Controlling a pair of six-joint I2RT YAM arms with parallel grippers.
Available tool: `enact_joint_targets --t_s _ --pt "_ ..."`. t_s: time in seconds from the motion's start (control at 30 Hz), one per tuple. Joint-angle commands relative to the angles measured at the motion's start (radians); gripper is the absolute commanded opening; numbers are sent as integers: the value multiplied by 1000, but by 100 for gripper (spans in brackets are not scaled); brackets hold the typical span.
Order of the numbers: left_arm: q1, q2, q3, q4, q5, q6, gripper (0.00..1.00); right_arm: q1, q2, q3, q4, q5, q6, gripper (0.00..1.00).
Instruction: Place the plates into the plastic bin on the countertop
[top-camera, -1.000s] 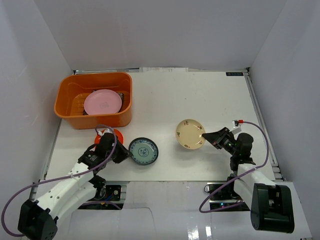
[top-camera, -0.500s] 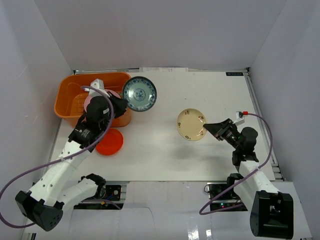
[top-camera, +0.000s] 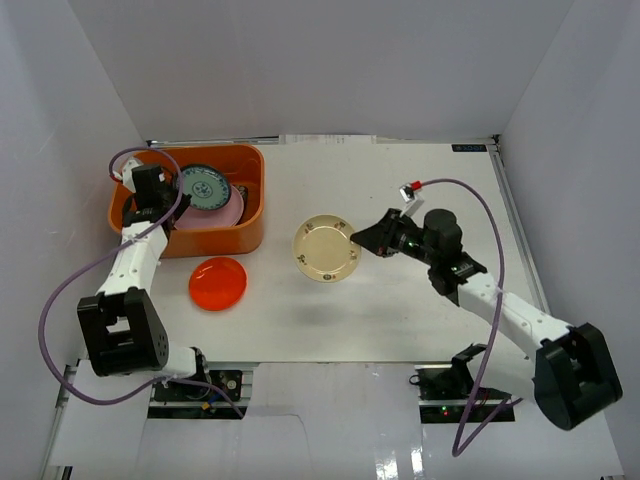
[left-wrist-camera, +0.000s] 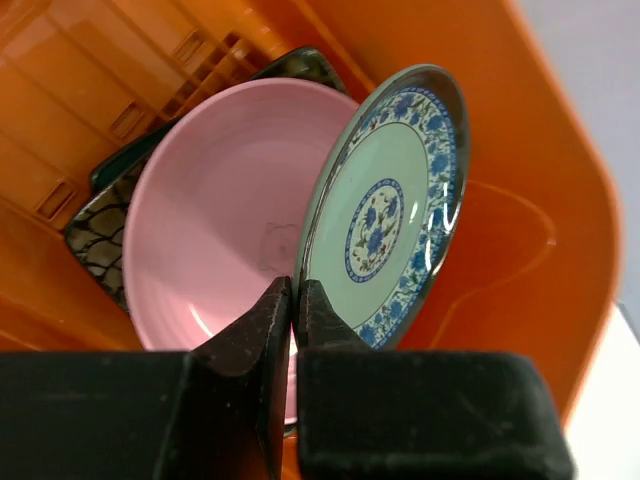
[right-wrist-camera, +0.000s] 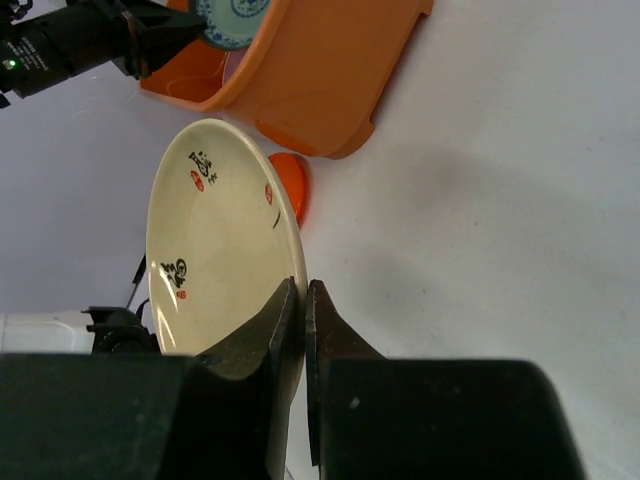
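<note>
Here the blue-green patterned plate (left-wrist-camera: 390, 210) tilts on edge inside the plastic bin (top-camera: 225, 238), its rim pinched by the left gripper (left-wrist-camera: 297, 298), with the pink plate (left-wrist-camera: 215, 230) just beside the fingertips. The right gripper (right-wrist-camera: 302, 295) clamps the cream plate (right-wrist-camera: 215, 240) by its rim, holding it out ahead above the countertop (top-camera: 400, 320). The orange-red plate (top-camera: 218, 283) lies farther ahead, near the bin.

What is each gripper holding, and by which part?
The left gripper pinches the blue-green patterned plate by its rim; the right gripper pinches the cream plate by its rim.
</note>
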Motion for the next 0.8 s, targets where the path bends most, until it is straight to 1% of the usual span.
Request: enact_joint_targets --t_s 0.0,0.03,0.07,0.13,0.17,0.2,0.27,0.3,0.33,0.37,0.4,0.43,0.47,0.5,0.53,0.6,0.63,0.67,0.7,0.73,0.77 --pt "35 3 50 18 53 -8 0 77 123 171 -18 109 -86 8" --pt "49 22 56 3 54 -7 2 90 164 215 -27 126 -97 8" --pt "52 60 64 -5 53 4 9 116 243 308 -34 132 -117 8" --pt "61 89 85 -30 41 2 14 139 323 405 -65 155 -132 8" --pt "66 100 84 -30 44 2 20 156 363 454 -76 161 -141 8" --pt "72 100 82 -28 50 -8 37 165 438 548 -84 166 -143 8" --pt "75 88 62 -11 71 -11 57 183 513 640 -113 195 -144 8" --pt "75 62 53 -4 85 -8 74 188 585 735 -125 199 -144 8" --pt "77 46 35 18 103 -5 80 194 624 783 -136 204 -143 8" --pt "77 30 25 29 154 -1 85 203 691 827 -153 212 -137 8" --pt "77 -12 15 36 169 -1 94 209 720 870 -162 218 -134 8" --pt "77 -36 7 50 186 -2 96 217 754 957 -173 230 -132 8" --pt "77 -61 -10 61 224 -4 98 229 814 1001 -194 235 -131 8" --pt "75 -91 -21 73 241 -5 98 237 842 1042 -203 239 -125 8" --pt "75 -159 -30 100 263 -20 98 243 869 1109 -205 244 -117 8" --pt "75 -226 -30 116 306 -27 98 266 943 1169 -203 255 -103 8" --pt "69 -260 -10 96 324 -22 98 274 969 1202 -203 273 -92 8" --pt "63 -257 63 66 346 -14 98 288 1022 1269 -203 279 -83 8" --pt "28 -253 97 31 379 -7 98 295 1050 1306 -199 291 -77 8" --pt "3 -248 120 29 396 18 98 314 1081 1346 -199 305 -72 8" --pt "-23 -250 164 27 404 32 98 324 1139 1434 -200 323 -77 8"
